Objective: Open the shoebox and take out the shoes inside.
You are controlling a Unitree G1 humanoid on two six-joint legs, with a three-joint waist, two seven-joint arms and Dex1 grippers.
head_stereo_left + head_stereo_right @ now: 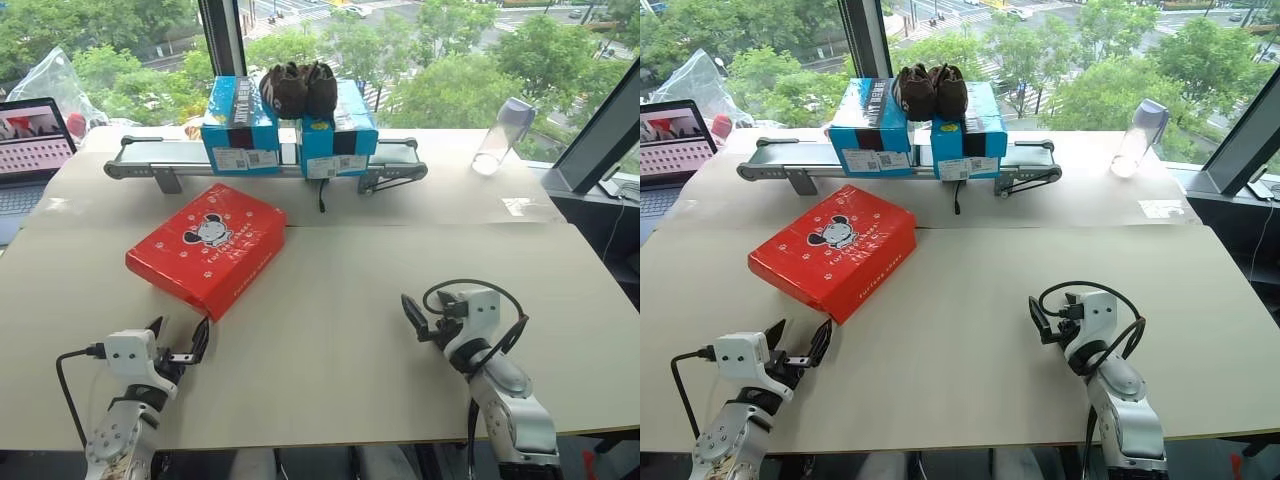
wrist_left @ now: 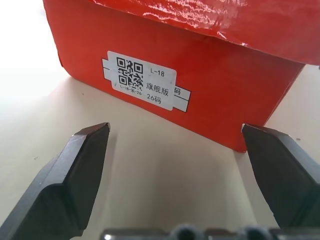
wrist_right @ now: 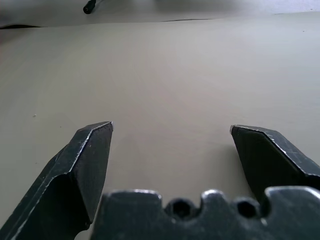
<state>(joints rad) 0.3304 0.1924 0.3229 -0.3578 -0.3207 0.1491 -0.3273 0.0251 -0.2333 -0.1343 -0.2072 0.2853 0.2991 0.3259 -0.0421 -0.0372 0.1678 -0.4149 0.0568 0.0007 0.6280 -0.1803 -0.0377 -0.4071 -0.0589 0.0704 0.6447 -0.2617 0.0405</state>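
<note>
One red shoebox point(image 1: 207, 247); two blue boxes point(image 1: 289, 128); two brown shoes point(image 1: 299, 88); one bottle point(image 1: 502, 136)

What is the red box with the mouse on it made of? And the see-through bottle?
The flat red shoebox looks like cardboard under a glossy film: sharp folded edges, shiny wrinkled glare on the lid. The clear bottle by the window seems to be plastic, possibly glass; you see through it.

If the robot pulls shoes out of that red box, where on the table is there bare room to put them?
The widest bare patch lies between the flat red cardboard shoebox and the open right gripper. Free strip too before the clear plastic bottle. Crowded: the back, where two blue boxes carrying dark brown shoes stand on a grey conveyor.
</note>
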